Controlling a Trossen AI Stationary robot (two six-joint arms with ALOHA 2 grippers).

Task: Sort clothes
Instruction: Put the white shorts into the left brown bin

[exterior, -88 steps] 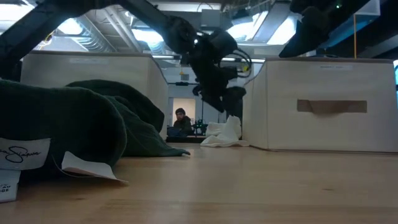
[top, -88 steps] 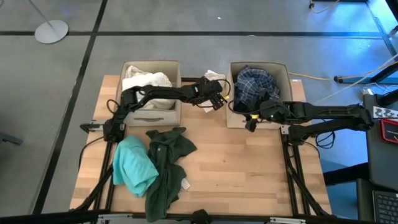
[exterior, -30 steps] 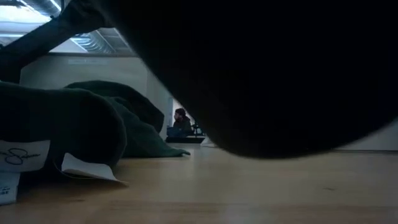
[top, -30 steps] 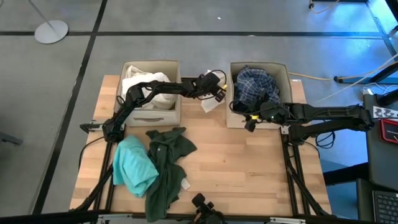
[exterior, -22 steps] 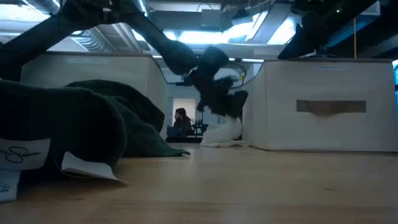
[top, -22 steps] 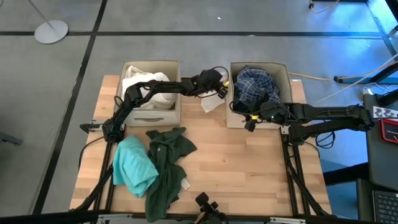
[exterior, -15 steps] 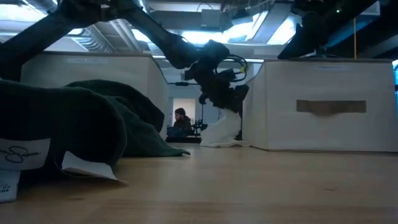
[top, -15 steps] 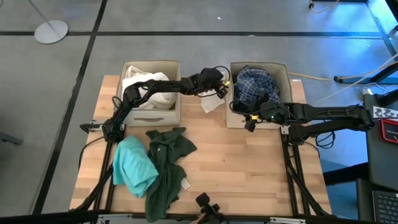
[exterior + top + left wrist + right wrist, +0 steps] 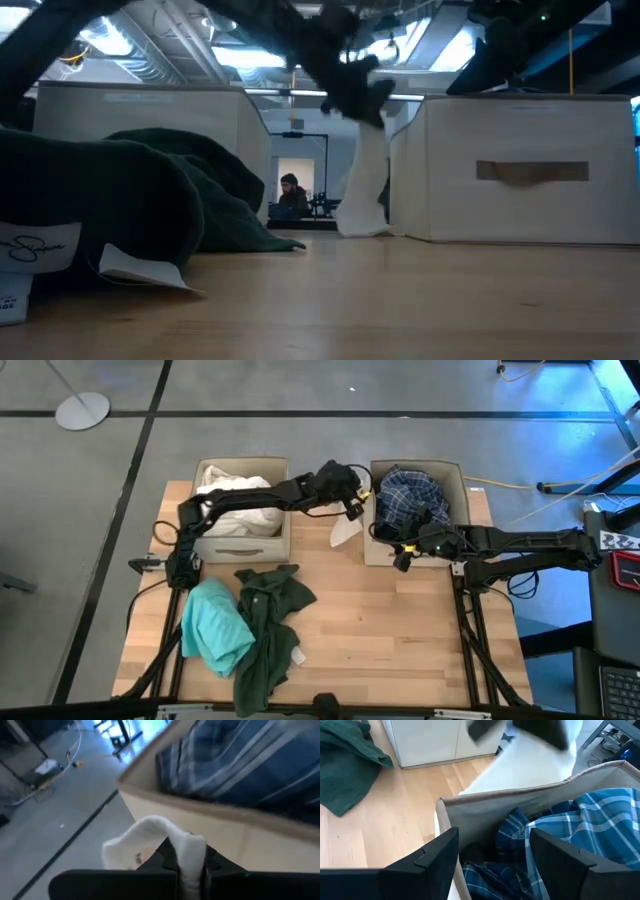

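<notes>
High view: the left gripper point(image 9: 352, 503) hangs between the two beige fabric boxes, clenched on a white garment point(image 9: 344, 532) that dangles down to the table point(image 9: 400, 640). The left box point(image 9: 243, 542) holds white clothes point(image 9: 235, 502); the right box point(image 9: 372, 550) holds the blue plaid shirt point(image 9: 408, 498). A teal garment point(image 9: 213, 624) and a dark green garment point(image 9: 268, 630) lie crumpled, touching each other, near the table's front. The right gripper point(image 9: 404, 553) waits over the right box's front wall. The step in hand looks like carrying the white piece to its pile; the next move calls for lifting it clear of the rim and swinging it over the left box.

Low view: the white cloth hangs as a long limp strip, its tip resting on the pale wood planks. The green heap looks thick and soft, with a sewn label point(image 9: 28, 250).

Left wrist view: the fingers point(image 9: 167, 854) pinch a rounded fold of knit-looking white fabric, stiff box wall behind.

Right wrist view: this gripper's fingers point(image 9: 437, 852) stand spread and empty above the rumpled plaid.
</notes>
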